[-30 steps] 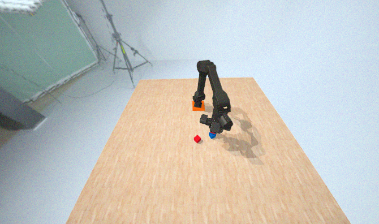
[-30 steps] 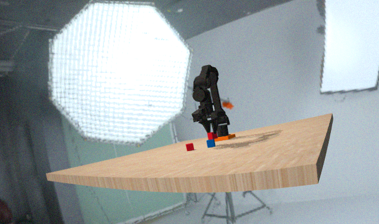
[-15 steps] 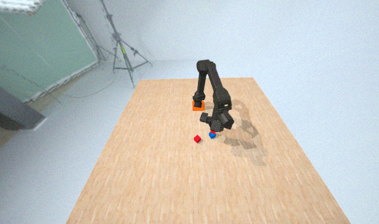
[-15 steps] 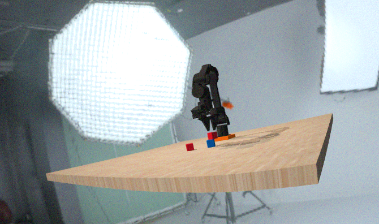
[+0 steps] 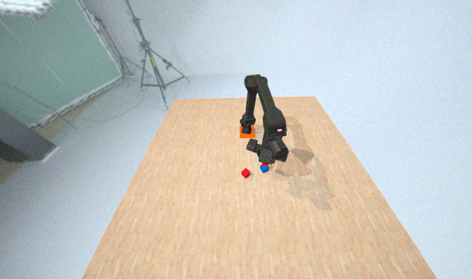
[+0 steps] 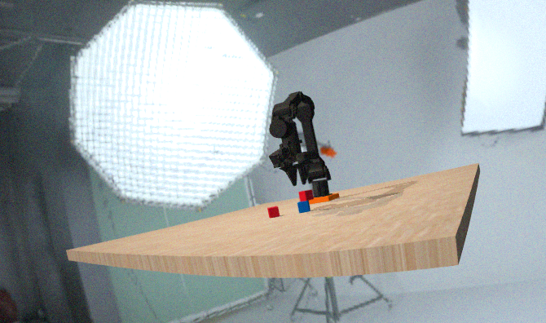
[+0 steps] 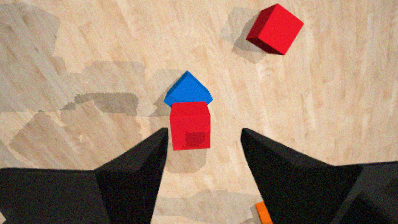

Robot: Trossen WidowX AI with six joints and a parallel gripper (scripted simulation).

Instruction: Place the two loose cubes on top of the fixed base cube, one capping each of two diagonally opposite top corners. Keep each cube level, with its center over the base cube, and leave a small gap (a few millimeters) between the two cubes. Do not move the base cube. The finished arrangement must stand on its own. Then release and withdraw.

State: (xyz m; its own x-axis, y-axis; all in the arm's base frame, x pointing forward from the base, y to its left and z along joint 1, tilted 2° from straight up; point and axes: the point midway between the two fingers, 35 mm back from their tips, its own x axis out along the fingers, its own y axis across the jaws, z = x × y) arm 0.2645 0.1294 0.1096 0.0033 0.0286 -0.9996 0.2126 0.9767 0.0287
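The blue base cube (image 5: 264, 169) (image 6: 303, 207) (image 7: 187, 89) stands on the wooden table (image 5: 206, 218) (image 6: 353, 241). A red cube (image 5: 265, 164) (image 6: 306, 195) (image 7: 190, 125) rests on top of it, offset over the corner nearest the arm. My gripper (image 5: 266, 160) (image 6: 301, 183) (image 7: 205, 133) is open just above this red cube. In the wrist view its fingers stand apart from both sides of the cube. A second red cube (image 5: 245, 172) (image 6: 273, 211) (image 7: 275, 28) lies loose on the table to the left of the base cube.
The arm's base stands on an orange plate (image 5: 247, 134) (image 6: 324, 199) behind the cubes. The arm's shadow falls on the table to the right. Studio lights and a tripod stand beyond the table's edges.
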